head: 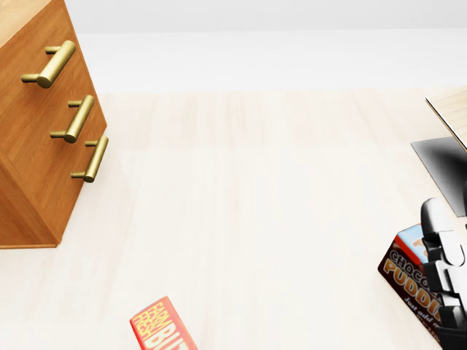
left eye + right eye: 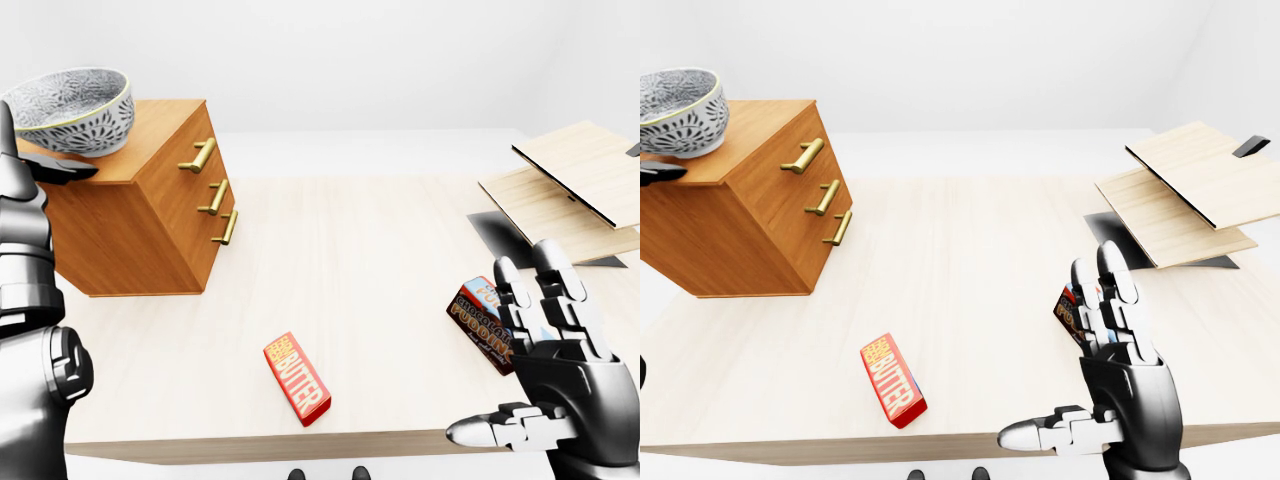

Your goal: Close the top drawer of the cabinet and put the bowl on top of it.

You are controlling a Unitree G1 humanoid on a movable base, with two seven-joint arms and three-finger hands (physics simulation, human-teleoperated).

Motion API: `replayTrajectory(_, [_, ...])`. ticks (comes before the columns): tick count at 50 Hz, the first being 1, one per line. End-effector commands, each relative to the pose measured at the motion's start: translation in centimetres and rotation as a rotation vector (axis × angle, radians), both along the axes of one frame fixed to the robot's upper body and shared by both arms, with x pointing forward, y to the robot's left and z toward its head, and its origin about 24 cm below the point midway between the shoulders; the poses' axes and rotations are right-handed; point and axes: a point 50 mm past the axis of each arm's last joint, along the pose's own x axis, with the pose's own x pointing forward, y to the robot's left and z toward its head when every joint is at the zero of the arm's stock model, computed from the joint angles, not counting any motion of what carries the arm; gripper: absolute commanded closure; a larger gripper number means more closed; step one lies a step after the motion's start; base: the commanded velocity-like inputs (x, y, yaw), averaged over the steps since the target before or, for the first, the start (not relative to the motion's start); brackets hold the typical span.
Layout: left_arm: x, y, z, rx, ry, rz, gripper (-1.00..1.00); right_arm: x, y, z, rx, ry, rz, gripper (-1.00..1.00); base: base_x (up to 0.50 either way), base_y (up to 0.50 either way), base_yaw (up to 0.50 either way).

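Three brass bar handles [image 2: 213, 197] line the face of the brown wooden cabinet [image 2: 150, 225], which stands on the pale wooden table [image 2: 350, 250] at the left of the left-eye view. Every drawer front, the top one included, sits flush with that face. The grey-and-white patterned bowl [image 2: 75, 110] with its yellowish rim rests on the cabinet's top, near its left corner.

My left hand [image 2: 25, 165] is at the left edge of that view, just beside the bowl, with one dark finger [image 2: 62, 171] lying out flat under the bowl's side. Most of the hand is cut off, so I cannot tell whether it grips the bowl.

My right hand [image 2: 1125, 380] hangs over the table's near edge at the lower right, empty and spread wide, fingers [image 2: 1110, 290] upright and thumb [image 2: 1040, 433] pointing left. Behind it lies a dark chocolate pudding box [image 2: 478, 318]. A red butter box [image 2: 297, 377] lies well apart from both hands, near the middle of the table's near edge. Light wooden boards [image 2: 575, 180] are stacked at the right.
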Motion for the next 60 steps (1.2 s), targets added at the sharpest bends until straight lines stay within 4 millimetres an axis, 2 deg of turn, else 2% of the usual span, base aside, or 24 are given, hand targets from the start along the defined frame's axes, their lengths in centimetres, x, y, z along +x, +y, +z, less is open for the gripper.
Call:
replayTrajectory(1, [0.3,-0.3,-0.7,0.015,0.057,-0.019,-1.00,0.0,0.0,0.0,0.000,-0.001,0.000,-1.00,0.00,0.00,0.00])
replayTrajectory(13, [0.3,-0.3,-0.6,0.015,0.049,-0.016,-1.00,0.0,0.0,0.0,-0.001,0.000,0.000,-1.00,0.00,0.00,0.00])
replayTrajectory(27, [-0.1,-1.2,0.9,0.068,0.009,-0.066,-1.00,0.0,0.0,0.0,-0.002,0.000,0.001,-1.00,0.00,0.00,0.00])
replayTrajectory(31, [-0.7,-1.8,2.0,0.092,-0.025,-0.104,-1.00,0.0,0.1,0.0,-0.003,0.001,0.001,-1.00,0.00,0.00,0.00])
replayTrajectory(34, [-1.5,-2.2,3.1,0.114,-0.062,-0.141,-1.00,0.0,0.0,0.0,-0.003,0.000,0.002,-1.00,0.00,0.00,0.00])
replayTrajectory(36, [-3.0,-2.9,4.6,0.154,-0.120,-0.196,-1.00,-0.1,0.0,0.1,-0.001,-0.001,0.001,-1.00,0.00,0.00,0.00])
replayTrajectory(41, [-5.1,-4.0,6.2,0.223,-0.181,-0.258,-1.00,0.0,0.0,0.0,-0.002,0.001,0.002,-1.00,0.00,0.00,0.00])
replayTrajectory(48, [-9.3,-6.8,9.0,0.351,-0.306,-0.386,-1.00,0.1,0.1,-0.1,-0.005,0.002,0.003,-1.00,0.00,0.00,0.00])
replayTrajectory(55, [-11.5,-8.9,10.1,0.424,-0.387,-0.475,-1.00,0.1,0.2,-0.2,-0.005,0.003,0.003,-1.00,0.00,0.00,0.00])
replayTrajectory(60, [-13.7,-11.1,10.3,0.469,-0.473,-0.588,-1.00,0.1,0.2,-0.2,-0.006,0.004,0.004,-1.00,0.00,0.00,0.00])
